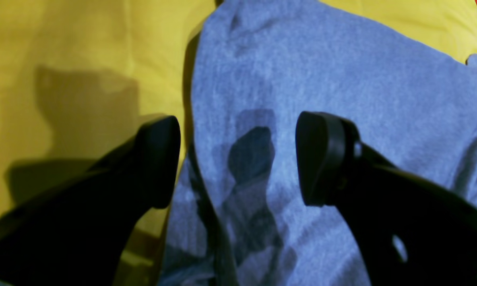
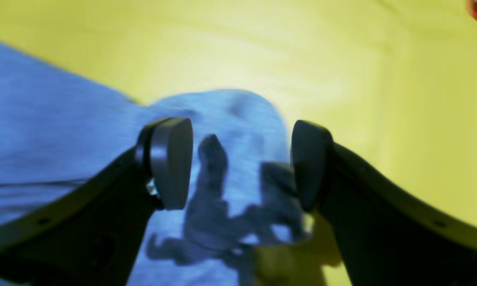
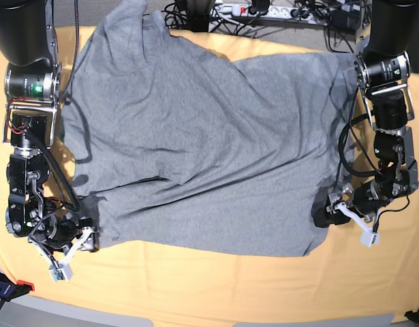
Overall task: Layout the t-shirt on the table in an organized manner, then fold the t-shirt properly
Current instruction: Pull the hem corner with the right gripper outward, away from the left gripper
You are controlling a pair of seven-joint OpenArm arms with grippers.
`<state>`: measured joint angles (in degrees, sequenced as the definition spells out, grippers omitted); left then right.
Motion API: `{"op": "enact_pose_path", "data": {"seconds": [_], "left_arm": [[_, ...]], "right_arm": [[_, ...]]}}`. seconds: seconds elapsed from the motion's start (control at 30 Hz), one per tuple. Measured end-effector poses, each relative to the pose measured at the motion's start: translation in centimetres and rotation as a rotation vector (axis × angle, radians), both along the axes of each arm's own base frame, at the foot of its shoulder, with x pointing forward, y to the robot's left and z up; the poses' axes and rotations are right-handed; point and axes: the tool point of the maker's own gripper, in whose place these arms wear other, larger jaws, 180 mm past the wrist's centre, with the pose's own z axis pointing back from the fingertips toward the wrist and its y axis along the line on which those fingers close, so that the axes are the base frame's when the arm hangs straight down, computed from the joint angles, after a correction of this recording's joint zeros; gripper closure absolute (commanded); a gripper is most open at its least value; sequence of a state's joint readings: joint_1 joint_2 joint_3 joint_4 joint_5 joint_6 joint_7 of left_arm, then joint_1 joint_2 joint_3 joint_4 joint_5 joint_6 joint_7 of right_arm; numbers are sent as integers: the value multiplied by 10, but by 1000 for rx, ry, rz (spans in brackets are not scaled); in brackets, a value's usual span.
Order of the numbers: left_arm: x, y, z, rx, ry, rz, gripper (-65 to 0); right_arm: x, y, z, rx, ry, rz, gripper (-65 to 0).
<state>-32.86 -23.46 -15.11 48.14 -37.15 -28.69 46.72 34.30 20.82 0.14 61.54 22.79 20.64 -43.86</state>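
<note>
Fabric covers most of the table [image 3: 195, 286]: the t-shirt [image 3: 209, 150] lies spread with its plain grey side up, no lettering showing, its near hem running between the two grippers; one end is bunched towards the far left corner of the base view, and a long crease crosses the middle. The left gripper [image 1: 238, 159] hangs over the shirt's edge with jaws wide apart and nothing between them; only its shadow falls on the cloth. The right gripper [image 2: 242, 163] also stands wide open over a rounded corner of the shirt, holding nothing, though blur makes contact hard to judge. Layout looks nearly done, not finished; to do it well, each gripper should probably pinch a single layer at its corner, pull outward evenly to draw out the crease, and keep the hem straight before any fold.
</note>
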Motion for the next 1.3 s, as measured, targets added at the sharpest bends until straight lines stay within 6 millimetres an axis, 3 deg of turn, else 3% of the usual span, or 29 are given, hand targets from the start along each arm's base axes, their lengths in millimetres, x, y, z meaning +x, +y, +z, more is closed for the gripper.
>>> {"op": "enact_pose_path", "data": {"seconds": [0.13, 0.27, 0.33, 0.43, 0.5, 0.6, 0.63, 0.77, 0.97, 1.03, 1.1, 1.23, 1.3], "left_arm": [[-1, 0, -1, 1, 4, -2, -460], [-1, 0, -1, 1, 5, -2, -460], [-1, 0, -1, 2, 5, -1, -460], [0, -1, 0, -2, 3, -2, -460], [0, -1, -1, -2, 5, -2, -460], [0, -1, -1, -3, 4, -3, -460], [0, -1, -1, -3, 4, -3, -460], [-2, 0, -2, 2, 13, -5, -460], [-1, 0, -1, 1, 11, -4, -460], [-1, 0, -2, 2, 11, -5, -460], [-1, 0, -2, 2, 11, -5, -460], [-1, 0, -2, 3, 11, -5, -460], [-2, 0, -2, 3, 12, -5, -460]], "right_arm": [[-2, -8, -12, 8, 22, -53, -409], [-17, -37, -53, -48, 123, -174, -409], [-25, -37, -74, -28, 168, -162, -409], [-27, -28, -84, 36, 182, -140, -385], [-28, -19, -84, 60, 182, -90, -297], [-23, -12, -77, 61, 150, -30, -22], [-20, -11, -74, 60, 141, -30, 0], [-1, -2, -50, 55, 60, 25, 0], [19, 62, -15, 115, -27, 231, 0], [23, 72, -11, 105, -34, 249, 0], [28, 66, -14, 39, -22, 214, 0], [32, 26, -21, -91, 6, 44, 0], [32, 23, -21, -96, 8, 33, -186]]}}
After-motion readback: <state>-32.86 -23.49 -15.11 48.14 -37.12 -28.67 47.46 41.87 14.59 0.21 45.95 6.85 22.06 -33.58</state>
